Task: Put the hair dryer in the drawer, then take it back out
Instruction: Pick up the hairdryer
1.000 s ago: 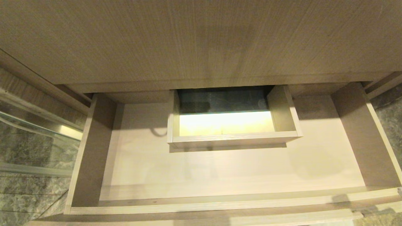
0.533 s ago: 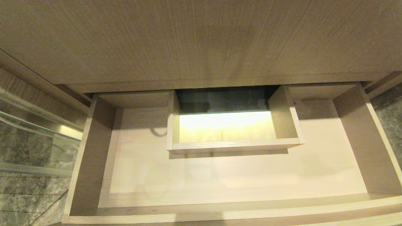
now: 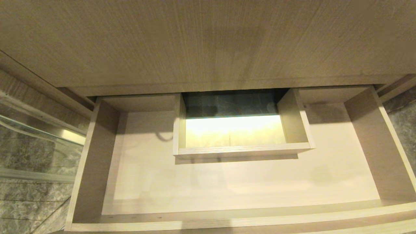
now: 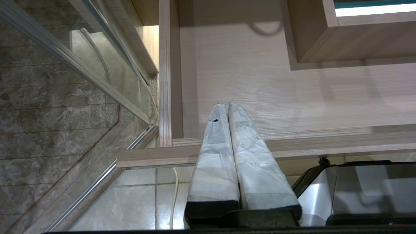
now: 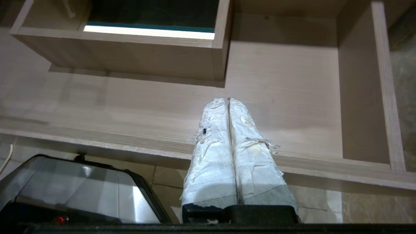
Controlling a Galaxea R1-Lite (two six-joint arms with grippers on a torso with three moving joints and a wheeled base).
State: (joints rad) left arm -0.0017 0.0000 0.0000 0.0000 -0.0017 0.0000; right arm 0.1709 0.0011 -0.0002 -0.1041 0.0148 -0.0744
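The drawer [image 3: 94, 156] stands pulled out below the cabinet, and its pale wood floor is bare. A box-shaped cut-out [image 3: 240, 150] sits at the middle of its back. The hair dryer is out of view in every view. Neither gripper shows in the head view. In the left wrist view, my left gripper [image 4: 226, 104] is shut and empty, held in front of the drawer's [image 4: 292, 97] near left corner. My right gripper [image 5: 228, 99] is also shut on nothing, its wrapped fingers pointing over the front edge of the drawer [image 5: 292, 97] towards its right half.
A tall wood-grain panel [image 3: 208, 42] rises above the drawer. A glass panel [image 3: 35, 146] with a metal frame and marble tiles lie to the left. My base's shiny cover [image 4: 357, 191] sits under the drawer front. A white cord [image 4: 174, 195] lies on the floor tiles.
The drawer slid a little further out towards me in the first half second, then stayed still. A dark shape and its shadow at the drawer's right front corner have left the head view.
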